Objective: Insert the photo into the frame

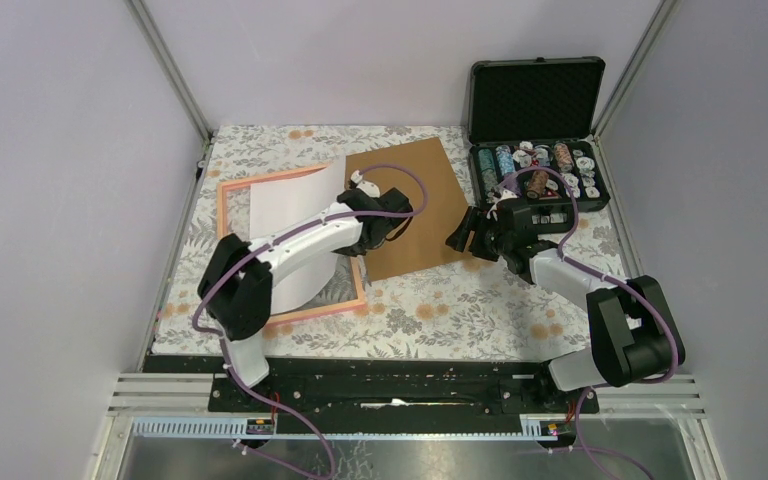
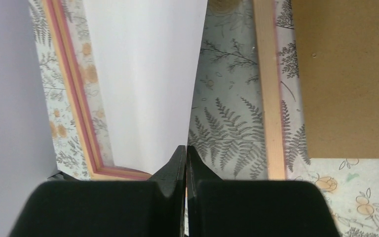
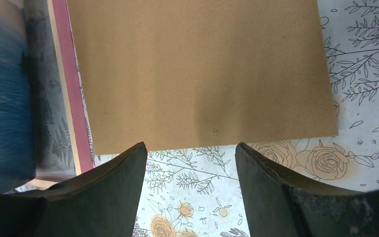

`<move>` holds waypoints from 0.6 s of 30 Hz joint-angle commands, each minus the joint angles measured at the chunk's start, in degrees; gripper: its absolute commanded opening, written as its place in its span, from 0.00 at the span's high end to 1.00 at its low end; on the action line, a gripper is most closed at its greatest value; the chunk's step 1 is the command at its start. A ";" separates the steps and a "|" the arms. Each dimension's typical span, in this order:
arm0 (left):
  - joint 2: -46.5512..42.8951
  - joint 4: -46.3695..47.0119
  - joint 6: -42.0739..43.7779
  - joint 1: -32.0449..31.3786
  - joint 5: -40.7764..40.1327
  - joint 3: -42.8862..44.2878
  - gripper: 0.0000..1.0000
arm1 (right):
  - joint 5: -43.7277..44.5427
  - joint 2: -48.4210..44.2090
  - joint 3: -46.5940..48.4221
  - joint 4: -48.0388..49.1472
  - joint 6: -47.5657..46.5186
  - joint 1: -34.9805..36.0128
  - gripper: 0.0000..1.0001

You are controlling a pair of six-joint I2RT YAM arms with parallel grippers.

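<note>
Photo point(image 1: 295, 205), white back up, arches over the pink frame point(image 1: 223, 215) at the left, its right edge pinched in the fully closed jaws of the left gripper point(image 2: 186, 150), inside the frame's right rail. Just beside that rail lies the brown board point(image 3: 202, 69). The right gripper point(image 3: 191, 148) hovers over the board's near edge, jaws wide and empty, with floral cloth point(image 3: 365, 74) showing beyond, before the black case point(image 1: 535, 95).

Top view: high, rear, facing down. Wrist views: close, downward, sharing brown board point(image 3: 202, 74).
</note>
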 commanded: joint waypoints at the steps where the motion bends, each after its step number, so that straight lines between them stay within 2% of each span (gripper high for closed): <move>1: 3.14 3.35 -1.08 0.03 2.05 -0.74 1.00 | -0.48 0.10 0.09 1.97 0.01 0.59 0.27; 10: 3.83 3.06 -5.40 2.34 -1.55 -4.39 1.00 | -0.95 0.77 0.14 2.26 0.11 0.68 0.27; 18: 3.14 7.43 -2.56 3.98 -3.38 -7.16 1.00 | -0.90 1.04 0.20 2.44 0.14 0.75 0.27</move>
